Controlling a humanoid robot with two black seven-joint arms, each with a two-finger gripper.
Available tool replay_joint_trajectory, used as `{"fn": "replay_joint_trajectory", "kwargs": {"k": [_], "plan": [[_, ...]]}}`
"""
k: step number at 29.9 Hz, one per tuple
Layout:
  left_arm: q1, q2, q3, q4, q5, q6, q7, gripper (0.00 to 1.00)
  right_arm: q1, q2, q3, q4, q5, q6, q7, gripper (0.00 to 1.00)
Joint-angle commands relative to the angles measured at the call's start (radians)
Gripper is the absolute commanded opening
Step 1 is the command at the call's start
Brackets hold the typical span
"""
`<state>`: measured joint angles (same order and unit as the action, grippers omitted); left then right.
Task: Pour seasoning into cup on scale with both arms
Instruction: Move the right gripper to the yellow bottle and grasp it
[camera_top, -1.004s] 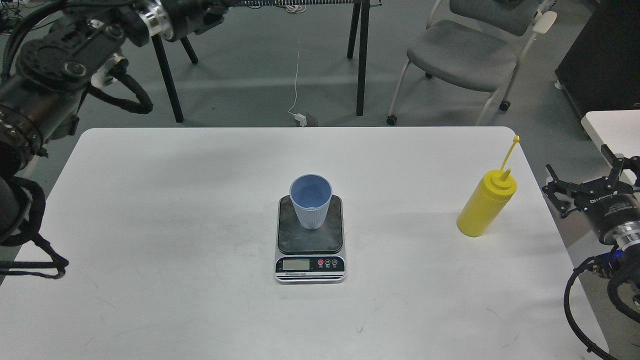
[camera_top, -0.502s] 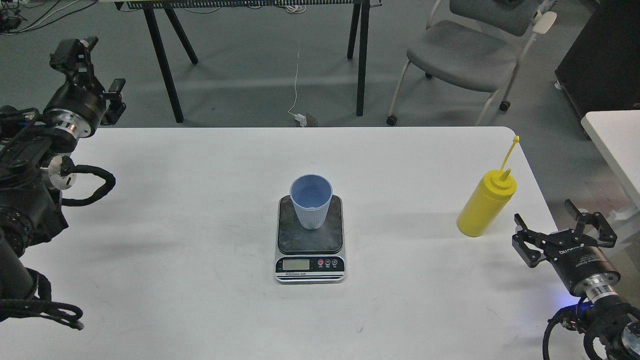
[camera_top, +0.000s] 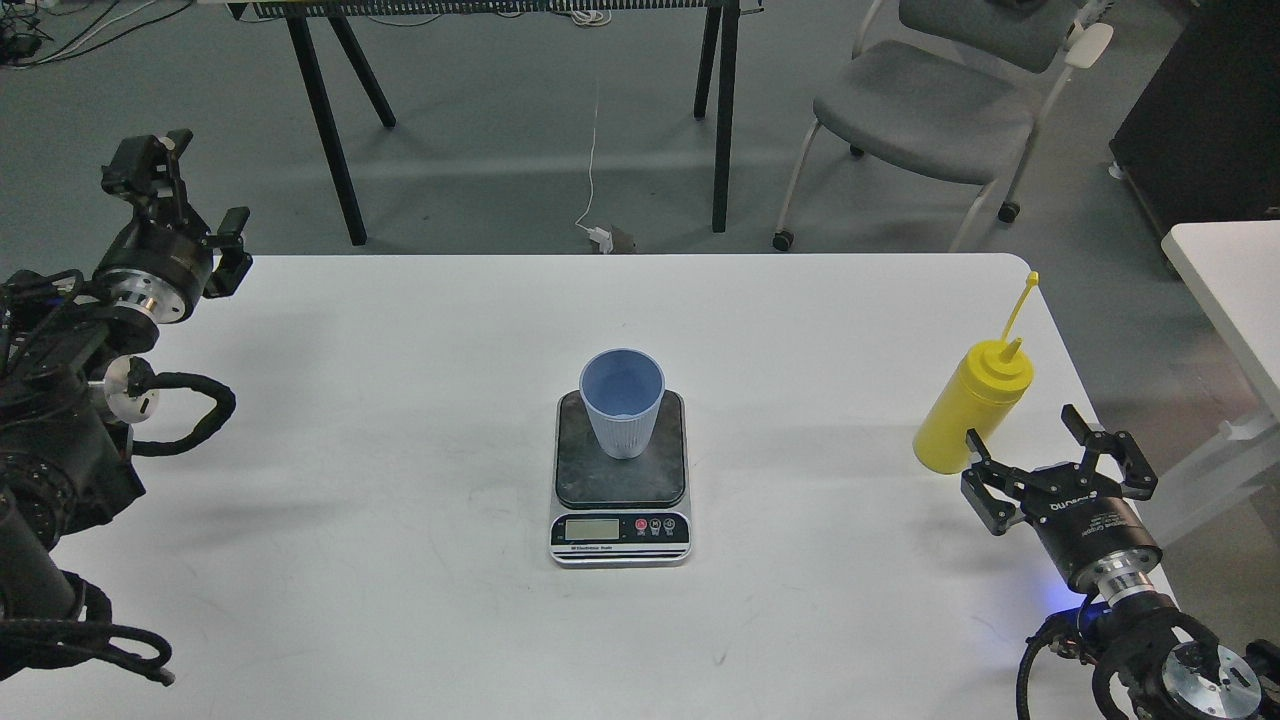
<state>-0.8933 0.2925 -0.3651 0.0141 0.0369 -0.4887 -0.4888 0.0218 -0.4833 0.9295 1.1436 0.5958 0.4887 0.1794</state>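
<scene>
White surface (camera_top: 350, 560) out front, grey floor and an empty chair (camera_top: 930, 100) behind it, and nothing has been poured yet by the look of things.

Far left, the left hand (camera_top: 175, 210) hovers over the back-left corner of the surface, fingers spread apart and holding nothing, well away from everything it needs.

Moving right of that hand, dead centre, the scale (camera_top: 620, 480) lies flat with its display toward us, and the cup (camera_top: 622, 402) stands upright on its dark platform. Light blue, ribbed sides, mouth open to the camera, and the inside looks empty. So that part is set: cup on scale, ready to receive.

On to the right side now. The seasoning (camera_top: 972, 408), a bright yellow squeeze bottle, stands upright near the right edge, cone nozzle bare and the thin tethered cap sticking up and off to the side. Untouched, I'd say.

Just in front of it and slightly right, the right hand (camera_top: 1060, 470) has its fingers wide open and empty, the nearer one close beside the bottle's base.

Still to come: the grasp, the carry to the cup, the pour itself.
</scene>
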Motion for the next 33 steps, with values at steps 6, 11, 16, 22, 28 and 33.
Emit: {"fn": "replay_joint_trajectory", "kwargs": {"k": [6, 11, 16, 22, 28, 33], "plan": [[0.005, -0.006, 0.001, 0.0, 0.0, 0.0, 0.0, 0.99, 0.073, 0.087, 0.006, -0.085, -0.076, 0.0, 0.006, 1.0], [0.005, -0.004, 0.003, 0.0, 0.0, 0.0, 0.0, 0.99, 0.107, 0.137, 0.006, -0.143, -0.102, 0.0, 0.006, 1.0], [0.007, -0.003, 0.005, 0.0, 0.0, 0.0, 0.0, 0.99, 0.136, 0.178, 0.006, -0.209, -0.103, 0.0, 0.021, 1.0], [0.005, -0.003, 0.006, 0.0, 0.001, 0.0, 0.0, 0.99, 0.164, 0.213, 0.005, -0.265, -0.177, 0.0, 0.129, 0.72], [0.004, 0.0, 0.008, 0.0, 0.001, 0.0, 0.0, 0.99, 0.176, 0.232, 0.011, -0.288, -0.33, 0.0, 0.23, 0.53], [0.004, -0.004, 0.008, 0.0, 0.003, 0.0, 0.0, 0.99, 0.182, 0.232, 0.011, -0.28, -0.387, 0.0, 0.267, 0.26]]}}
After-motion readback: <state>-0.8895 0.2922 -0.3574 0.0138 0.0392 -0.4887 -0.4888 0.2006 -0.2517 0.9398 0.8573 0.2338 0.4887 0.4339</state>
